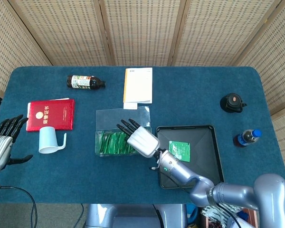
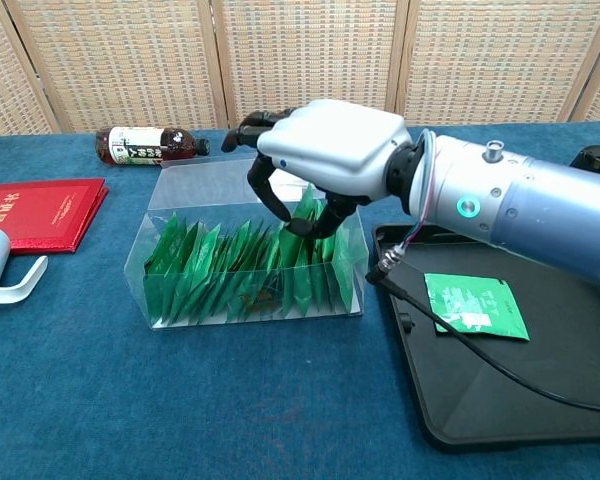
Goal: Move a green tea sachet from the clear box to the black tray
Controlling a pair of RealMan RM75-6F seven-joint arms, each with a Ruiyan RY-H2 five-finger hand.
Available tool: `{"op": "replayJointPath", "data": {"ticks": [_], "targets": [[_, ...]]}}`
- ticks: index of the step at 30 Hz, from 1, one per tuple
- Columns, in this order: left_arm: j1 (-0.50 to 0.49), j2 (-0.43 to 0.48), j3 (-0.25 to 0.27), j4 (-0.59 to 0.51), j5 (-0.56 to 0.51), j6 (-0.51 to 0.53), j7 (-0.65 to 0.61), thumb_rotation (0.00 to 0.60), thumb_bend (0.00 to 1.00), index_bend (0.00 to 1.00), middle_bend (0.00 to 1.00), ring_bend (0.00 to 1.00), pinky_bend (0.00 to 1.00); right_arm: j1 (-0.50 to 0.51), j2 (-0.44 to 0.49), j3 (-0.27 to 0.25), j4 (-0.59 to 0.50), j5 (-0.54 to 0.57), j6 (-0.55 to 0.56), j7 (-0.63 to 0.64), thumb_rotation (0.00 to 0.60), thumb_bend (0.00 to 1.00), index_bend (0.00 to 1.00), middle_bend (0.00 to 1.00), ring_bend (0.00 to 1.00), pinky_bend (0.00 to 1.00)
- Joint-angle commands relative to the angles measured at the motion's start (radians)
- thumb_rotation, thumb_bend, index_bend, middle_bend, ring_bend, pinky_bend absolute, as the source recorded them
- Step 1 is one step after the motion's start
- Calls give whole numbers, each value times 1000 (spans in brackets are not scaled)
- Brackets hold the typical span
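Observation:
The clear box [image 1: 104,143] [image 2: 250,300] sits mid-table with a row of several green tea sachets [image 2: 230,270] standing in it. My right hand [image 1: 140,140] [image 2: 325,150] hovers over the box's right end. It pinches one green sachet [image 2: 308,206] between thumb and finger, and that sachet stands higher than the rest of the row. To the right lies the black tray [image 1: 211,142] [image 2: 500,400] with one green sachet [image 1: 180,151] [image 2: 475,305] flat inside. At the table's left edge my left hand [image 1: 2,142] is held with fingers spread, holding nothing.
A white mug [image 1: 50,141] and a red booklet [image 1: 51,114] lie left of the box. Behind it are a dark bottle [image 1: 84,81] and a white-and-yellow leaflet [image 1: 138,84]. A black pot [image 1: 232,102] and a blue-capped bottle [image 1: 247,137] stand right of the tray.

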Motion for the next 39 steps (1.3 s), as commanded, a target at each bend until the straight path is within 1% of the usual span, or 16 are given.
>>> {"op": "replayJointPath", "data": {"ticks": [1, 14, 20, 24, 28, 30, 32, 35, 37, 39], "targets": [[-1, 0, -3, 5, -6, -2, -6, 600, 22, 0, 0, 0, 0, -7, 32, 9, -43, -3, 16, -24, 600, 696, 678, 177, 0, 196], [11, 0, 1, -6, 11, 26, 7, 600, 21, 0, 0, 0, 0, -45, 193, 42, -244, -2, 76, -113, 600, 696, 691, 180, 0, 203], [14, -1, 1, -8, 13, 32, 12, 600, 22, 0, 0, 0, 0, -67, 263, 51, -318, -1, 100, -135, 600, 696, 691, 180, 0, 208], [15, -1, 1, -10, 12, 33, 16, 600, 21, 0, 0, 0, 0, -87, 314, 49, -359, -7, 118, -141, 600, 696, 691, 180, 0, 208], [16, -2, 2, -13, 14, 34, 21, 600, 21, 0, 0, 0, 0, -112, 363, 36, -389, -24, 136, -138, 600, 696, 691, 180, 0, 208], [16, -3, 3, -14, 16, 35, 22, 600, 21, 0, 0, 0, 0, -126, 383, 26, -397, -35, 146, -132, 600, 696, 691, 181, 0, 208], [17, -3, 4, -15, 20, 37, 22, 600, 21, 0, 0, 0, 0, -151, 412, 6, -403, -52, 162, -120, 600, 697, 691, 184, 0, 208], [18, -3, 6, -14, 24, 40, 21, 600, 21, 0, 0, 0, 0, -194, 454, -39, -392, -100, 188, -82, 600, 695, 692, 188, 0, 208], [20, -2, 6, -15, 26, 43, 19, 600, 21, 0, 0, 0, 0, -248, 489, -104, -364, -150, 220, -52, 600, 695, 692, 188, 0, 208], [23, -1, 7, -17, 28, 46, 18, 600, 21, 0, 0, 0, 0, -286, 498, -143, -329, -201, 258, -10, 600, 695, 692, 188, 0, 208]]}}
